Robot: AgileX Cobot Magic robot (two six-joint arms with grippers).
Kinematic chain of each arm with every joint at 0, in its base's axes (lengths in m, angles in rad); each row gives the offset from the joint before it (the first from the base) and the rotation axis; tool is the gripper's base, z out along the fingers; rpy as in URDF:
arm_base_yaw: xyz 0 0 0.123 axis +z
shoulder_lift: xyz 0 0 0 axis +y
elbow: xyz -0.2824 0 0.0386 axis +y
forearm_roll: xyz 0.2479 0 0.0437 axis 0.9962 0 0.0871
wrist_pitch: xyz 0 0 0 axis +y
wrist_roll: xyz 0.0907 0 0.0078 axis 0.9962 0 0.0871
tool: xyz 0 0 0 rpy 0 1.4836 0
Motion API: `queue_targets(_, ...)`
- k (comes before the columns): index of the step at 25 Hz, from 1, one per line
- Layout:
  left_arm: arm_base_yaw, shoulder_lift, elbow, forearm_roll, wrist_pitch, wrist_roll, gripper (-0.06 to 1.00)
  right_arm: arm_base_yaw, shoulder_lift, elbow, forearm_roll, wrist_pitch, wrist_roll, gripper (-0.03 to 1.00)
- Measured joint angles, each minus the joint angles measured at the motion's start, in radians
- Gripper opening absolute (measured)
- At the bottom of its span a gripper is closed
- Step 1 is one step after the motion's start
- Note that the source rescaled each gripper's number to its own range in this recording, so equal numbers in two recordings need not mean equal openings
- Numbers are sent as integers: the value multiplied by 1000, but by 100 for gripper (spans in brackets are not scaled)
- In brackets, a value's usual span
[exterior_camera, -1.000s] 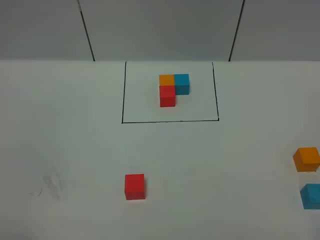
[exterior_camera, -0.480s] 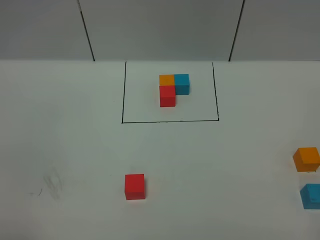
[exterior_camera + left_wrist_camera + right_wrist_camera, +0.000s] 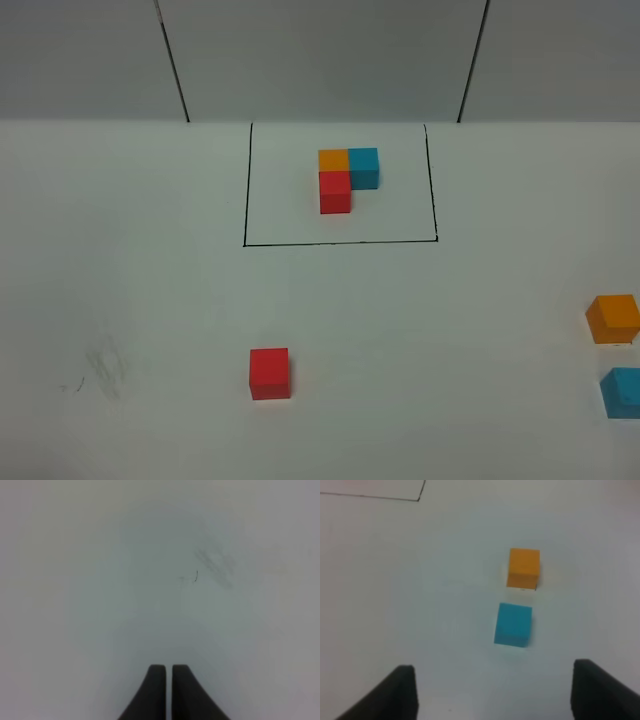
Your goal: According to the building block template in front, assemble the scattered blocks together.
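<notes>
The building block template (image 3: 346,177) sits inside a black-line rectangle at the back middle: orange and cyan-blue cubes side by side, a red one joined in front of the orange. Of the scattered blocks, the red cube (image 3: 269,373) lies front left of centre, the orange cube (image 3: 612,318) (image 3: 523,567) and the cyan-blue cube (image 3: 622,391) (image 3: 513,624) at the right edge. Neither arm shows in the high view. My right gripper (image 3: 492,692) hangs open over the table, short of the cyan-blue cube. My left gripper (image 3: 168,680) is shut on nothing above bare table.
A faint grey smudge (image 3: 103,368) (image 3: 215,562) marks the white table at the front left. A corner of the black frame line (image 3: 419,499) shows in the right wrist view. Grey wall panels (image 3: 320,55) stand behind the table.
</notes>
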Motion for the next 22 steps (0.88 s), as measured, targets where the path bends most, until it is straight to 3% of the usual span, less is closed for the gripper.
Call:
queue_targets(16,0,0,0,0,0,0,0,0,292,-6,-4,-219,-69,75)
queue_targets(22,0,0,0,0,0,0,0,0,397,-6,21,-284,-122,87)
